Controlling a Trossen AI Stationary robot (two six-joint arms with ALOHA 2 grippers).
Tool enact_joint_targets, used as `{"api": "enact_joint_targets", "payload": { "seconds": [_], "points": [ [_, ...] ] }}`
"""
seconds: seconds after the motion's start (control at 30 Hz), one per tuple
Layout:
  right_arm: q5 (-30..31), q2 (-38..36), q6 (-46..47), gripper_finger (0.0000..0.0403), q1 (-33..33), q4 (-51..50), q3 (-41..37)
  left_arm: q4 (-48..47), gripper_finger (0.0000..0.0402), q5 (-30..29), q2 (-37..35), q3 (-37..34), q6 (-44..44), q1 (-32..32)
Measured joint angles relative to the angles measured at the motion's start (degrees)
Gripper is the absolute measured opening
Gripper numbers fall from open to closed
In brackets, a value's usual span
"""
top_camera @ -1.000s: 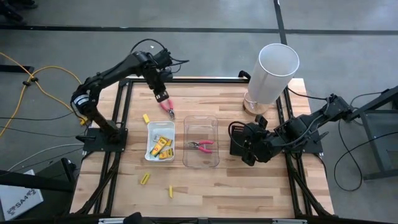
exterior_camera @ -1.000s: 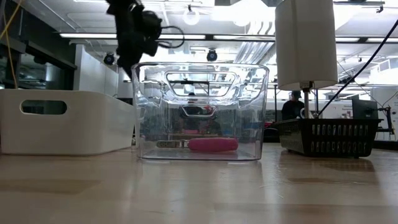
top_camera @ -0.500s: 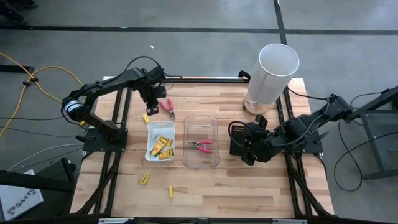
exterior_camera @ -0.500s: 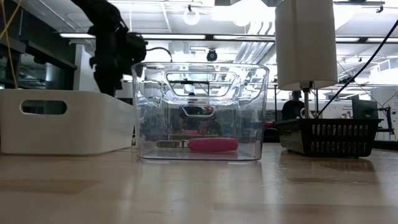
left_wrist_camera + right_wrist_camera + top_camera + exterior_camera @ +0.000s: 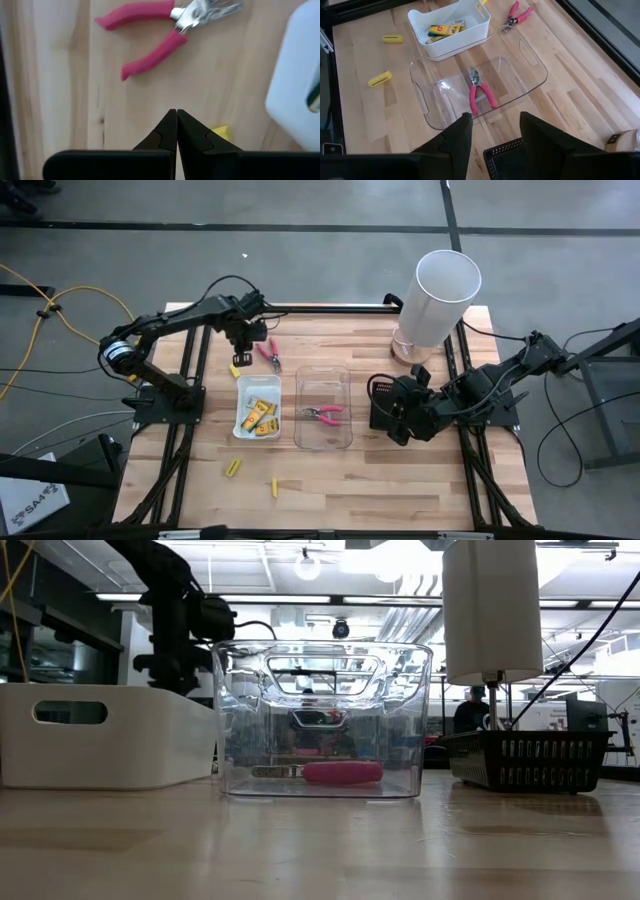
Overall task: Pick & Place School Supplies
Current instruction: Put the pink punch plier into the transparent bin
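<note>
My left gripper [image 5: 176, 116] is shut and points down at the far left of the table, beside a small yellow piece [image 5: 221, 134] lying on the wood. Pink-handled pliers [image 5: 150, 35] lie flat on the table just beyond it. A white tray [image 5: 242, 395] holds yellow boxes [image 5: 260, 415]. Next to it, a clear tray [image 5: 323, 375] holds a second pair of pink pliers [image 5: 479, 92]. Two more yellow pieces [image 5: 233, 467] [image 5: 274, 487] lie near the front edge. My right gripper [image 5: 495, 135] hangs open and empty above the table's right side.
A tall white cylinder [image 5: 440, 295] stands at the far right. A black mesh basket [image 5: 381, 390] sits under my right arm, right of the clear tray. Bare wood lies along the front edge and between the trays and the far edge.
My left gripper has come down and gone toward the table's left edge, from above the pink pliers to beside the yellow piece. It rolled as it went. The pliers on the table have stayed where they were.
</note>
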Motion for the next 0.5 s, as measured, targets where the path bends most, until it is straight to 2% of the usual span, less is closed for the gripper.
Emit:
{"api": "enact_joint_targets", "payload": {
  "seconds": [0.13, 0.33, 0.5],
  "points": [
    [0.05, 0.0, -0.34, 0.0158, 0.0, 0.0, 0.0, -0.04, 0.0001, -1.93, 0.0, -0.02, -1.68, 0.0],
    [0.05, 0.0, -1.31, 0.0158, 0.0, -0.02, 0.0, 3.38, 0.0001, -1.07, 0.02, -0.04, -3.4, 0.0],
    [0.05, 0.0, -1.51, 0.0158, 0.0, -0.04, 0.0, 3.13, 0.0001, 4.25, 0.03, -0.28, 3.88, 0.0]
  ]
}}
